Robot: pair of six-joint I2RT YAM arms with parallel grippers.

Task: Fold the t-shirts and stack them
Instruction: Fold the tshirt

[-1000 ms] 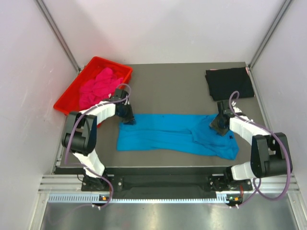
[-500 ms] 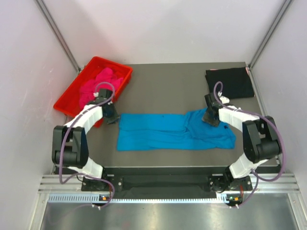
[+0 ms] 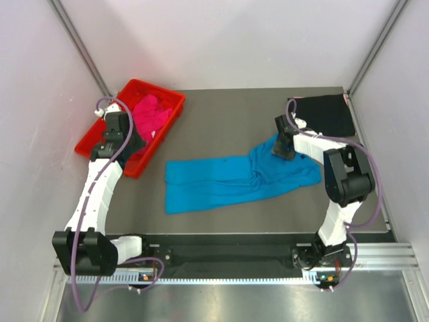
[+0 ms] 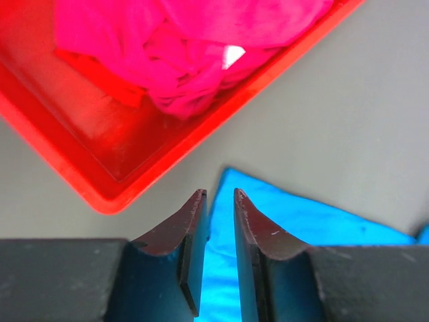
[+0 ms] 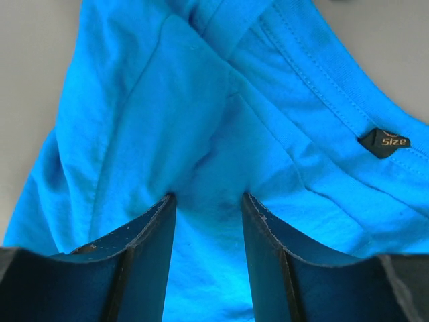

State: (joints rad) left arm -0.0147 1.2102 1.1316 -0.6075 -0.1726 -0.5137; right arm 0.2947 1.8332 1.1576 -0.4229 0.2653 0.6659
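A bright turquoise-blue cloth t-shirt (image 3: 221,184) was spread across the middle of the dark grey table top (image 3: 228,121). Its left part was laid flat and its right end was bunched up. That right end was touched by the right gripper (image 3: 285,147) — its two dark fingers (image 5: 144,255) were apart on a fold of the blue cloth, close to the collar and a small black size tag (image 5: 383,142).

The left gripper (image 4: 220,196) was held near the edge of the red plastic tray (image 4: 100,191), close to the blue shirt's left corner. Its claw was a little apart, with nothing held in it.

A crumpled magenta-pink cloth t-shirt (image 3: 151,113) was piled in the tray. A black cloth t-shirt (image 3: 325,115) was laid flat in a square shape at the far right corner of the table — well apart from the tray.
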